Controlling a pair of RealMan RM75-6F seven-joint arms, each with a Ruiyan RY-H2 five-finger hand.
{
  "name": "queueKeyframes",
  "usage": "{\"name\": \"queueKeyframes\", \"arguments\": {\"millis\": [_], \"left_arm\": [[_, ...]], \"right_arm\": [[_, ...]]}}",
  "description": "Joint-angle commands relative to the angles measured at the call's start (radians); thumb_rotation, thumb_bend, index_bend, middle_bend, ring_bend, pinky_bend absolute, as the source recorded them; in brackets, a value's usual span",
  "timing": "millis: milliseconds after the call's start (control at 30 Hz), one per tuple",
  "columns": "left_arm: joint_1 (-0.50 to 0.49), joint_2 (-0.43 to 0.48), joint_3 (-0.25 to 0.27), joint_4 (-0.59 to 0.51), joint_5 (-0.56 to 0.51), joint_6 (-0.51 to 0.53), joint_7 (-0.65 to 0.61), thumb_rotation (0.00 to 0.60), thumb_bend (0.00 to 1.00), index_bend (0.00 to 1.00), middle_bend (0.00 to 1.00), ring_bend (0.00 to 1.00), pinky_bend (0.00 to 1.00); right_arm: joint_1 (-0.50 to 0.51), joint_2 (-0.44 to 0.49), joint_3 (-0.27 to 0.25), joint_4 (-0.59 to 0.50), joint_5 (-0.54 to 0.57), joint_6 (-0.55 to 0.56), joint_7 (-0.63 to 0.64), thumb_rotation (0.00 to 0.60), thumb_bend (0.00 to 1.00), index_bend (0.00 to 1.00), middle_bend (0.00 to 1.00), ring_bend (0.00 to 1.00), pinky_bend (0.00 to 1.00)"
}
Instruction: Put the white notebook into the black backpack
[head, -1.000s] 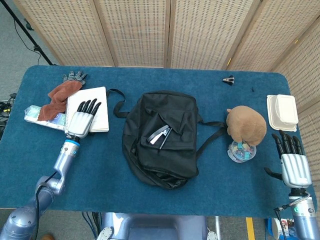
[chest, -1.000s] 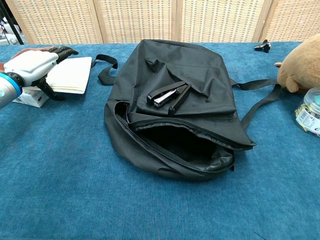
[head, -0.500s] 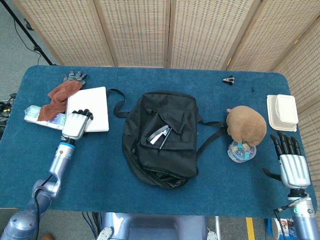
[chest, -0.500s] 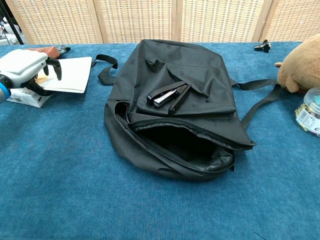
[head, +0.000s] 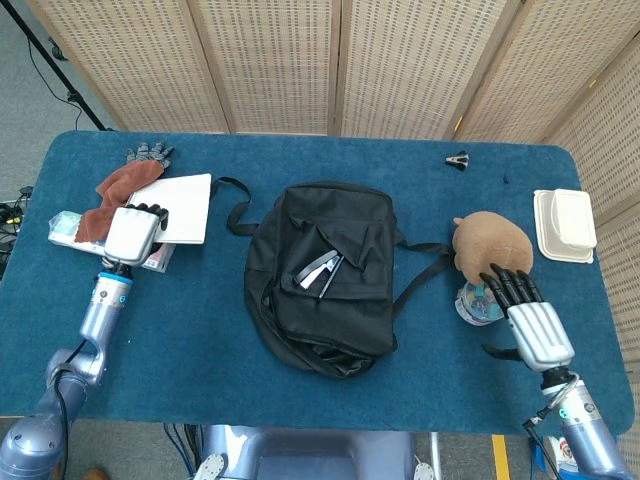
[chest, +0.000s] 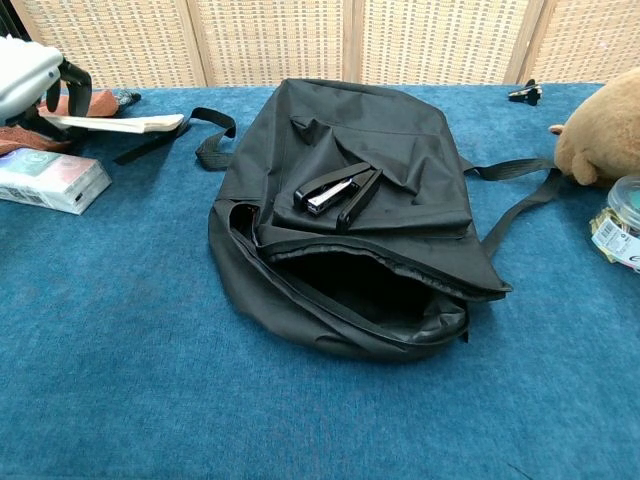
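The white notebook is at the left of the table, raised off the cloth and casting a shadow. My left hand grips its near edge, fingers curled over it. The black backpack lies flat mid-table with its mouth gaping toward me. A black stapler lies on top of it. My right hand hovers at the right with fingers spread and nothing in them, close to a small jar.
A brown plush toy leans over the jar. A white clamshell box is at the far right, a black clip at the back. A rust cloth, grey glove and tissue packet lie left.
My left hand has curled onto the notebook and lifted it off the table. My right hand has moved inward toward the jar and plush toy.
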Motion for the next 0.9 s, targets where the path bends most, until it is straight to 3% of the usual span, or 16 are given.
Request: {"name": "queueKeyframes", "arguments": {"millis": [33,167,267,467,900], "left_arm": [[-0.014,0.019,-0.005,-0.013,-0.002,0.011,0.001,0.600,0.42,0.77,0.64,0.60,0.68],[-0.033,0.041,-0.014,-0.037,-0.008,0.012,0.000,0.600,0.42,0.77,0.64,0.60,0.69],[-0.053,0.062,-0.021,-0.062,-0.011,0.020,0.015,0.600,0.42,0.78,0.64,0.61,0.69],[-0.075,0.088,-0.029,-0.113,-0.013,0.035,0.047,0.600,0.42,0.78,0.64,0.61,0.69],[-0.104,0.140,-0.046,-0.233,-0.018,0.052,0.122,0.600,0.42,0.78,0.64,0.61,0.69]], "right_arm": [[0.089,0.057,0.035,-0.103,-0.001,-0.106,0.071,0.600,0.00,0.00,0.00,0.00,0.00],[0.144,0.059,0.064,-0.154,0.027,-0.171,0.101,0.600,0.00,0.01,0.01,0.00,0.01],[0.192,0.021,0.089,-0.162,0.058,-0.215,0.121,0.600,0.00,0.07,0.07,0.02,0.05],[0.258,-0.043,0.106,-0.167,0.126,-0.297,0.101,0.600,0.00,0.11,0.08,0.03,0.06],[0.333,-0.201,0.068,-0.191,0.215,-0.353,-0.051,0.600,0.00,0.12,0.09,0.03,0.06]]}}
